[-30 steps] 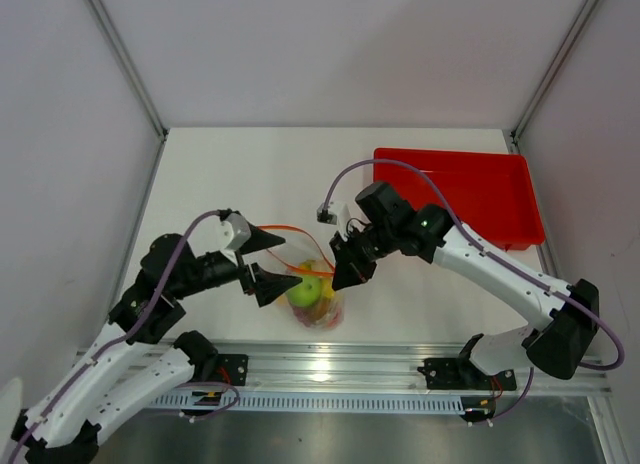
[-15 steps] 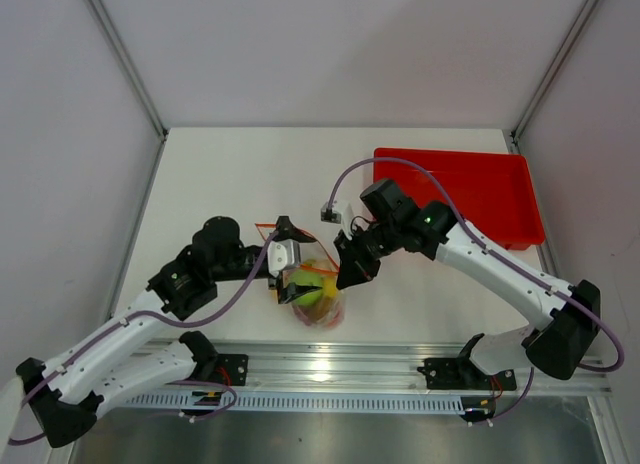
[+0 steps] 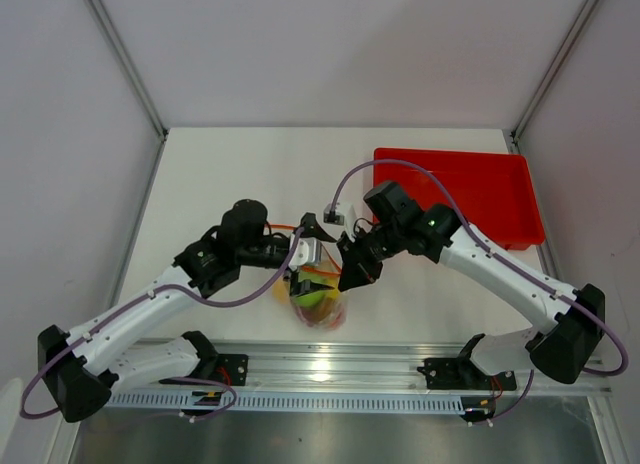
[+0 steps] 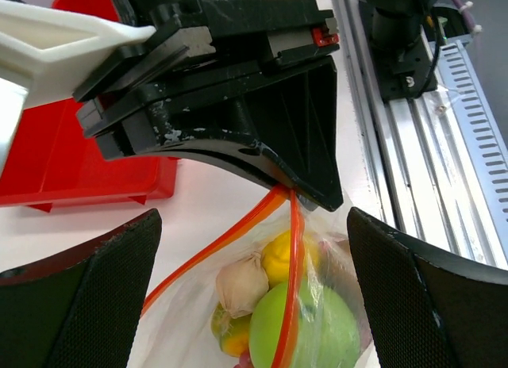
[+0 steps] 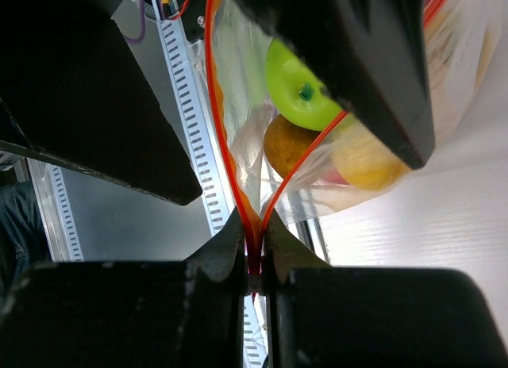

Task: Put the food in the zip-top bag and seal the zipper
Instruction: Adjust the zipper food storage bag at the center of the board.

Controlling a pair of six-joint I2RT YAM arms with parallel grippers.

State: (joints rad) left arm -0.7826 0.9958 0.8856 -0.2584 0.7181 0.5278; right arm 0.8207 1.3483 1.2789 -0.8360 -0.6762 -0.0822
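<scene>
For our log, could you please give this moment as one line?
right gripper shut on zipper | left gripper open | food in bag

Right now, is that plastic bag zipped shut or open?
Open. The right hand pinches both sides of the orange strip together at one end, but beyond it they part over the fruit.

1. Left gripper (image 4: 252,225): jaws spread wide, its black fingers (image 4: 79,304) in the two lower corners of the view.
2. Right gripper (image 4: 302,185) filled the upper centre, its tip pinched on the zipper (image 4: 294,249).
3. Below the pinch the zipper split into two strands, one running straight down and one to the lower left.
4. The bag (image 4: 337,253) held a green apple (image 4: 305,332), a yellow fruit (image 4: 284,257) and a pale fruit (image 4: 240,283), all touching.
5. Red tray (image 4: 63,158) lay at left, metal rail (image 4: 429,162) at right.
</scene>
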